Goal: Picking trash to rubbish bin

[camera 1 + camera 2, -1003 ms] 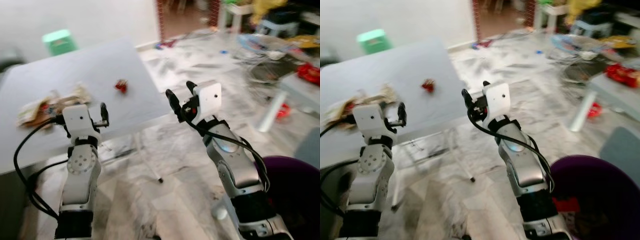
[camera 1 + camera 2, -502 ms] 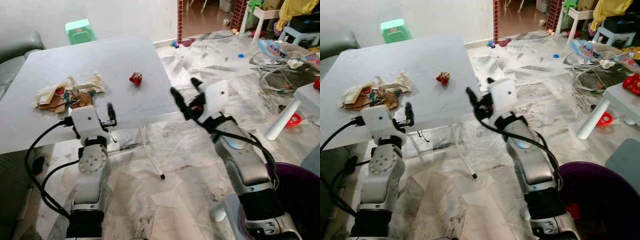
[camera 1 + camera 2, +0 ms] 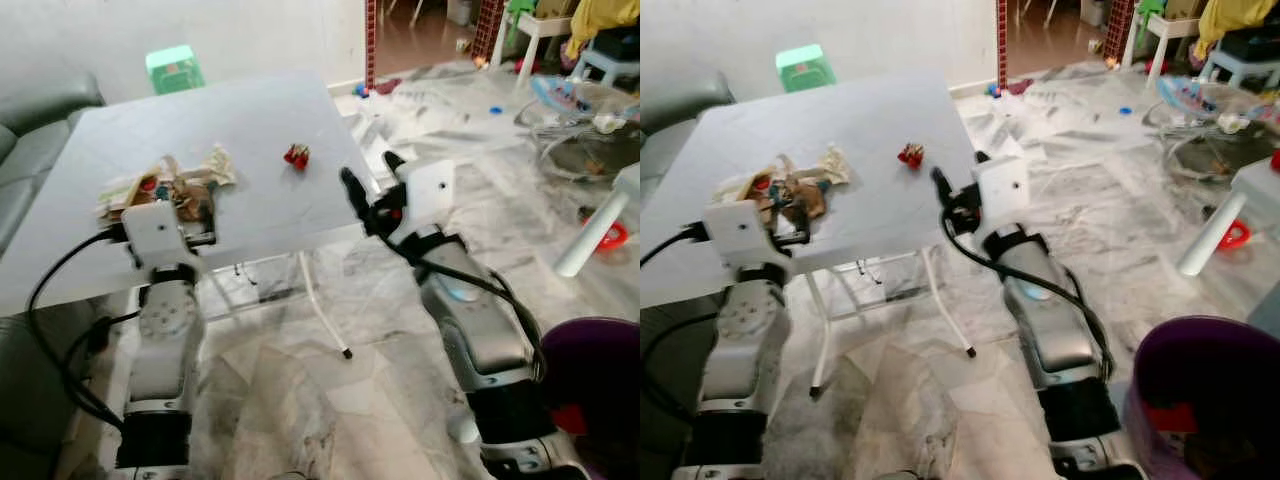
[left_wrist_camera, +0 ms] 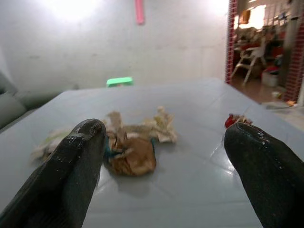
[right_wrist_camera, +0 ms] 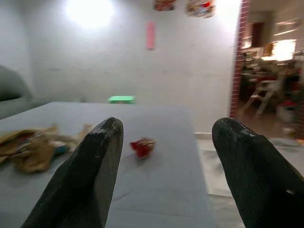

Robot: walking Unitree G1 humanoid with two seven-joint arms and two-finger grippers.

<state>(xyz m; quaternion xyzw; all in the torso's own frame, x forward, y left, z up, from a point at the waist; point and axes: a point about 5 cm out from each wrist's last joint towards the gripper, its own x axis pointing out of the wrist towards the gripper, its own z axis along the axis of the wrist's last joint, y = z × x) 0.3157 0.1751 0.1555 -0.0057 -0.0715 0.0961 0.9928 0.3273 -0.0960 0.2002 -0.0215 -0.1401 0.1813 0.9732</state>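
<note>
grey sofa, green stool, marble floor

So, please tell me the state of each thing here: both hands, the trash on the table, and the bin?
left hand: open, empty, raised at the table's near edge, facing the paper pile.
right hand: open, empty, raised off the table's corner, facing the red wrapper.
pile of crumpled paper trash: lying on the table, untouched.
red wrapper: lying on the table, apart from the pile.
white table: standing upright.
purple bin: standing on the floor, open, something red inside.
</note>
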